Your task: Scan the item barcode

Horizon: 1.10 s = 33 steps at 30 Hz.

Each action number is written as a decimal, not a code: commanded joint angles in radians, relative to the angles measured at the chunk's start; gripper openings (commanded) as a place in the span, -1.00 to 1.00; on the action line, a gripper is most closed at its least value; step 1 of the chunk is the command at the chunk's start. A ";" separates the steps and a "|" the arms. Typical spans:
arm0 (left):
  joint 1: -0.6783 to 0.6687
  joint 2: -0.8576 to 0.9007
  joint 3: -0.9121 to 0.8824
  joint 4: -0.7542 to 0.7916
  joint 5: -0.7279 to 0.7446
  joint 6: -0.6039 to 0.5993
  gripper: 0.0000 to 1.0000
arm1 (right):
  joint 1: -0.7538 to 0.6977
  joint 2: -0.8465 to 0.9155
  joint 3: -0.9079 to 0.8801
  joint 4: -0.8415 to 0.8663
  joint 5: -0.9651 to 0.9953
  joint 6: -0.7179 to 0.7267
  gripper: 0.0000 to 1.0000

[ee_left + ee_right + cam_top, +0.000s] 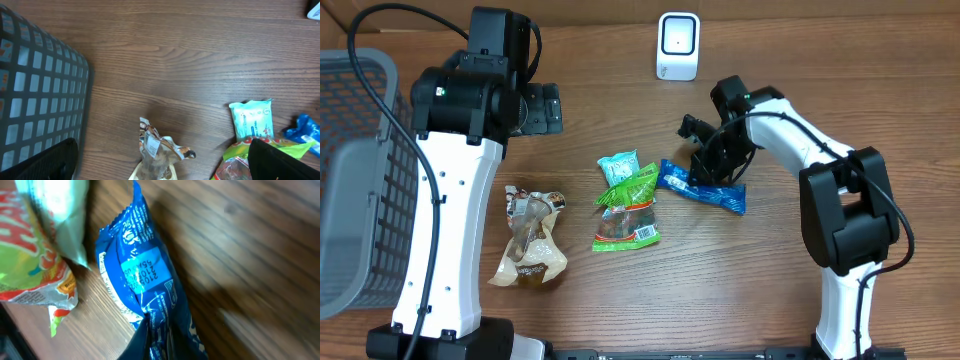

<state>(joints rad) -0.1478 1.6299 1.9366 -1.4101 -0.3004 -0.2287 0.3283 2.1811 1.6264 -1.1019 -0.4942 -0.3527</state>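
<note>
I take the green snack bag (628, 208), in the middle of the counter (840, 90), as my mark. Farthest to its left stands the grey mesh basket (355, 160), at the counter's edge. Between the basket and the bag, and further back, my left end effector (546, 108) hangs above bare wood, spread as wide as it goes and holding nothing. In its own wrist view the two dark fingers (42, 162) sit in the bottom corners, well apart. Left of the bag and a little nearer the front lies a crumpled brown packet (528, 238), apart from it. A small teal packet (618, 167) meets the bag's back edge; the bag overlaps the packet. Behind the bag and somewhat to its right, well apart from it, the white scanner (678, 45) stands upright near the back of the counter. Just right of the bag lies the blue packet (708, 190), the item to be scanned. It lies on the counter, one end beside the bag's back right corner and the other slanting away from it. My right end effector (712, 165) is down on that packet, closed tight with a fold of the blue wrapper pinched between its fingers. Its wrist view shows a pale blue printed panel facing up, the lettering too blurred to read.
</note>
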 commanded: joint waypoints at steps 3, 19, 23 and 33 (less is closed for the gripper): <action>0.003 -0.020 0.018 0.000 -0.014 0.015 1.00 | 0.001 -0.026 0.148 -0.007 0.254 0.256 -0.93; 0.003 -0.020 0.018 0.000 -0.014 0.015 1.00 | 0.200 -0.061 0.168 0.553 1.485 0.537 -0.93; 0.003 -0.020 0.018 0.000 -0.014 0.015 0.99 | 0.193 -0.057 0.168 0.737 1.458 0.445 -0.92; 0.003 -0.020 0.018 0.000 -0.014 0.015 0.99 | 0.181 0.062 0.168 1.271 1.365 -0.018 -0.92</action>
<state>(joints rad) -0.1478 1.6299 1.9366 -1.4109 -0.3000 -0.2291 0.5087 2.1883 1.7748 0.0956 0.8791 -0.1440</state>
